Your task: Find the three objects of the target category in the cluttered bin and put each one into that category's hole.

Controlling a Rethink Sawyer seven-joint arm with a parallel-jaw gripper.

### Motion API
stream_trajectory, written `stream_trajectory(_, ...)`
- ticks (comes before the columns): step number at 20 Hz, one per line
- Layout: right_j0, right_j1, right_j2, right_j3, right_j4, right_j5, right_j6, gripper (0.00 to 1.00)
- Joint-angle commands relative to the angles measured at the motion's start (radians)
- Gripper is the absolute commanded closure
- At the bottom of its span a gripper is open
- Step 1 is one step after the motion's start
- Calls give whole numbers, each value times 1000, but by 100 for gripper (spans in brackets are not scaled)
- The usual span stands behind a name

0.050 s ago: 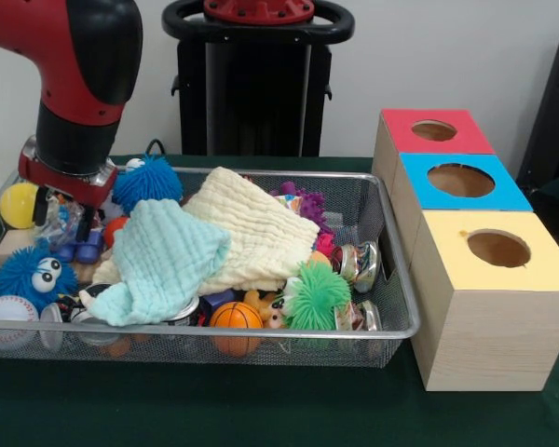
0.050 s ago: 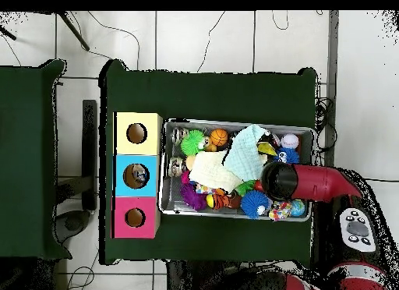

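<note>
A wire mesh bin [image 1: 261, 332] [image 2: 234, 122] holds a jumble of toys. My gripper [image 1: 69, 220] reaches down into its left end in the front view, among a crinkly clear-wrapped item [image 1: 60, 222] and a small blue toy [image 1: 78, 250]. In the overhead view the arm's black wrist [image 2: 277, 182] hides it. Nearby lie a blue spiky ball [image 1: 146, 182], a yellow ball [image 1: 19, 205], a blue fuzzy ball with eyes [image 1: 28, 272], a baseball [image 1: 7, 317], a small basketball [image 1: 236, 317] and a green spiky ball [image 1: 316, 295]. Three wooden boxes stand beside the bin, with red [image 1: 435, 130], blue [image 1: 460, 180] and yellow [image 1: 498, 248] holed tops.
A cream cloth [image 1: 252, 233] and a pale teal cloth [image 1: 158, 261] cover the bin's middle. Shiny metal cans [image 1: 361, 264] sit at its right end, a purple spiky toy [image 1: 309, 205] behind them. Something shows inside the blue box's hole [image 2: 138, 175]. Green cloth covers the table [image 1: 261, 410].
</note>
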Motion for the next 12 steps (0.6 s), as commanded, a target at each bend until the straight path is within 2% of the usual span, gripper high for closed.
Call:
stream_trajectory(1, -59, 18, 53, 12, -107, 78, -206, 0)
stream_trajectory(4, -50, -10, 38, 17, -115, 80, -197, 0)
stream_trajectory(12, -14, -3, 18, 1, -144, 79, -150, 0)
